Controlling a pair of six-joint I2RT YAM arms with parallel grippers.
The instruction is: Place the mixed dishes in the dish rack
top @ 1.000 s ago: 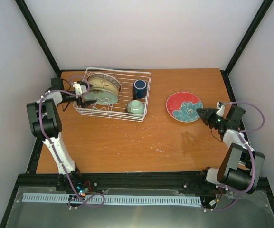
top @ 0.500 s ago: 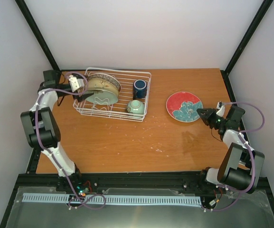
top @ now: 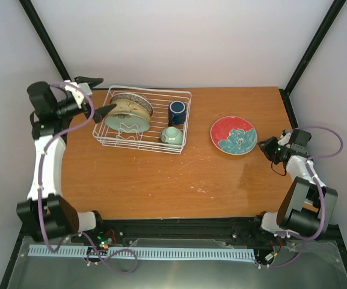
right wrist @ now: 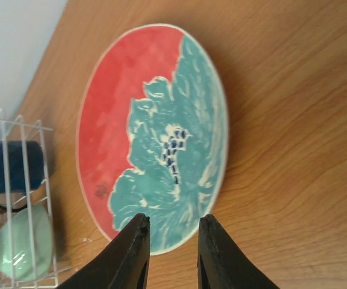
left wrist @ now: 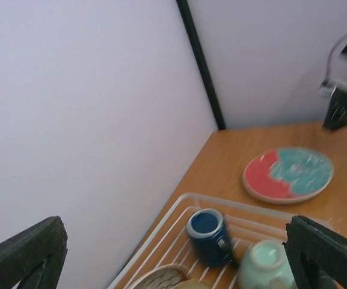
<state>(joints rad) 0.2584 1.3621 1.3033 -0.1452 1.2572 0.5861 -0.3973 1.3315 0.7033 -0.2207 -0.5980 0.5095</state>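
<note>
Your left claw (top: pixel 97 95) hangs spread wide in the upper left of the top view, beside the dish rack (top: pixel 141 146). Your right claw (right wrist: pixel 173 223) is narrow and empty at the lower rim of the red plate (right wrist: pixel 116 120).

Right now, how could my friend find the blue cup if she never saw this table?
Find the white wire dish rack on the left half of the wooden table. At its far right corner sits the dark blue mug. Its neighbour, the small mint-green bowl, is pale; only the mug is dark blue.
</note>
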